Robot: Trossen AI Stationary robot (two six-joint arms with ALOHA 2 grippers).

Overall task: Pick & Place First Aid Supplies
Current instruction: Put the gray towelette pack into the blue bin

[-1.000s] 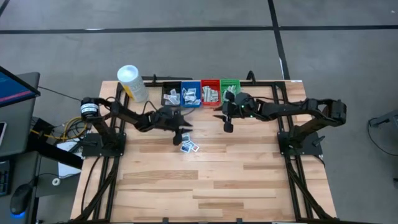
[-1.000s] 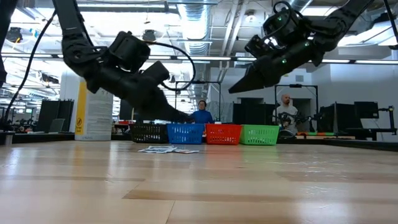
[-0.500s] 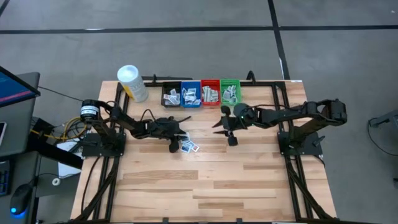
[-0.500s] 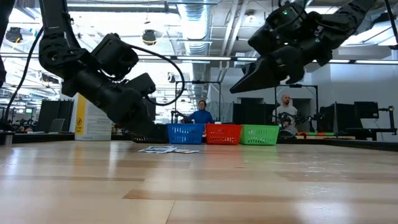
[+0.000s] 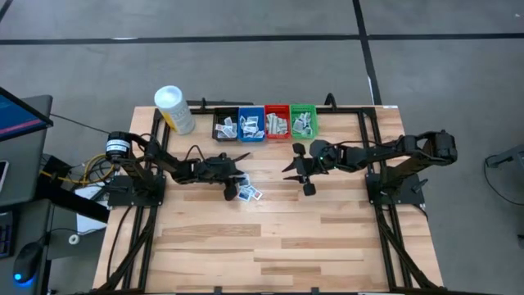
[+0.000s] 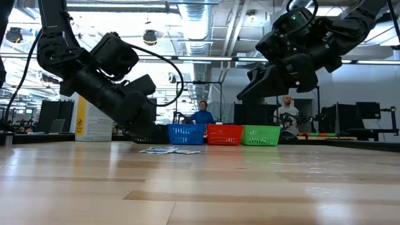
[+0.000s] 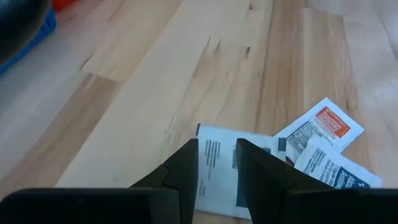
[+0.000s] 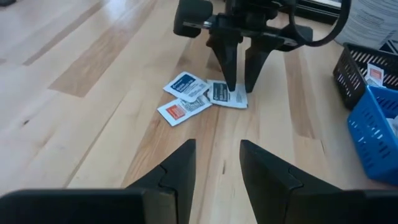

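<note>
- Left gripper (image 5: 238, 185) has dropped from beside the bins onto the loose packets (image 5: 249, 193); right gripper (image 5: 299, 168) has shifted away from the bins, off the table.
- Left fingers (image 8: 229, 70) stand point-down, slightly parted, straddling the dark-printed white packet (image 7: 217, 172); not clenched on it, packet flat on the wood.
- Red-marked packet (image 7: 323, 128) and blue-marked packet (image 8: 185, 84) lie touching it, just left of centre in the high view.
- Right gripper holds nothing, fingers parted, right of centre.
- More packets sit in the black bin (image 5: 225, 127), blue bin (image 5: 250, 125), red bin (image 5: 277, 124) and green bin (image 5: 304, 121), upper centre.
</note>
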